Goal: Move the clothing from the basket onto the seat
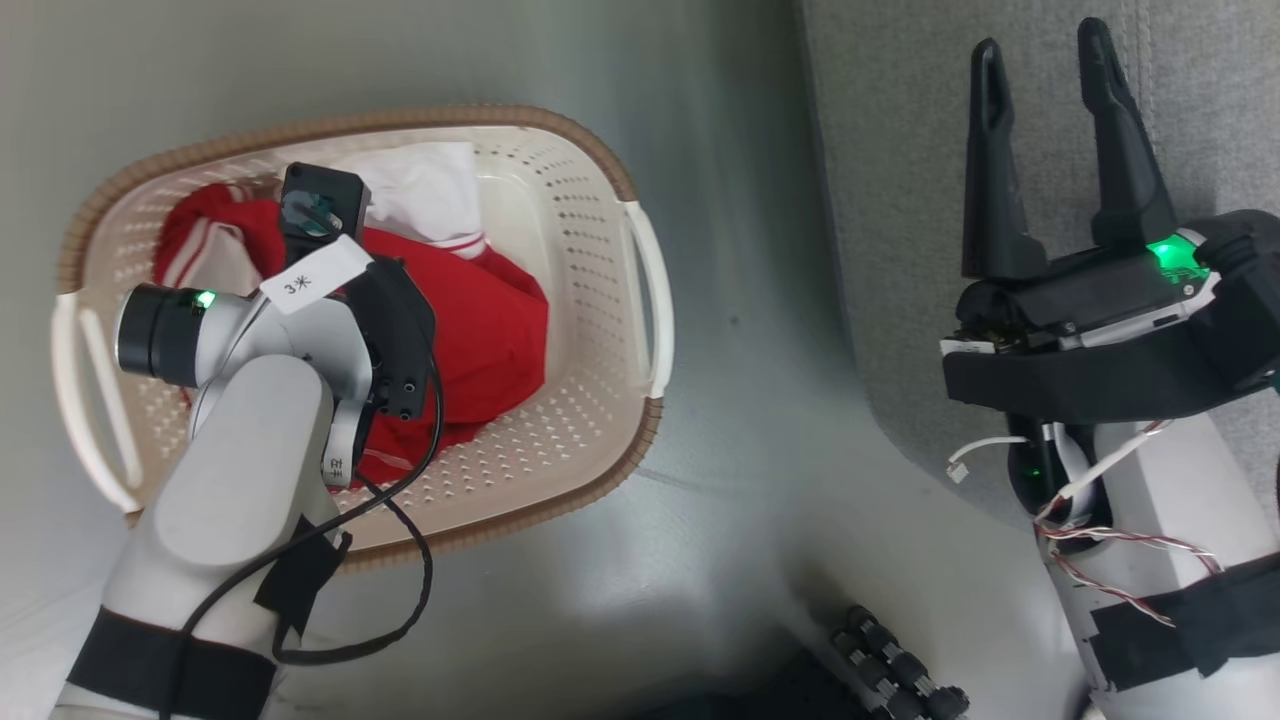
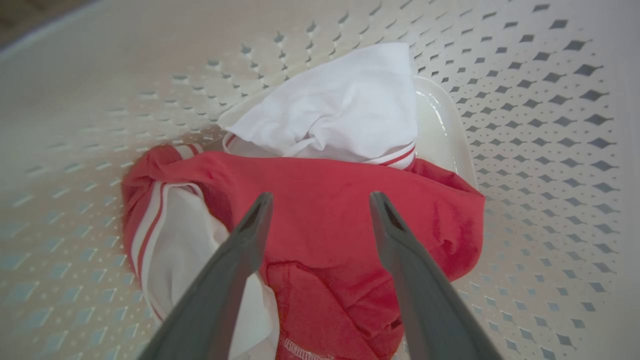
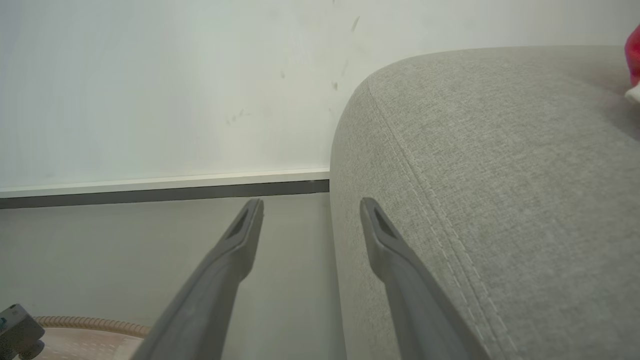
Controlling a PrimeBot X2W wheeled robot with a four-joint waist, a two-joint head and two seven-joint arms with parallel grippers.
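Observation:
The cream basket (image 1: pixel 590 230) with a brown rim sits on the floor at the left. Red clothing (image 1: pixel 490 330) with white panels lies bunched inside it, seen close in the left wrist view (image 2: pixel 330 220). My left arm reaches down into the basket; its gripper (image 2: pixel 320 200) is open just above the red fabric, fingers apart with nothing between them. My right gripper (image 1: pixel 1045 60) stands open over the front edge of the grey seat (image 1: pixel 1000 300), holding nothing. In the right wrist view the seat (image 3: pixel 500 175) fills the right side, with a scrap of red garment (image 3: pixel 633 55) at its far edge.
Grey floor (image 1: pixel 760 450) separates the basket from the seat. A white wall with a dark skirting strip (image 3: pixel 165 192) runs behind. Part of the robot's dark base (image 1: pixel 890 665) shows at the bottom. The basket rim (image 3: pixel 90 324) peeks in at the lower left of the right wrist view.

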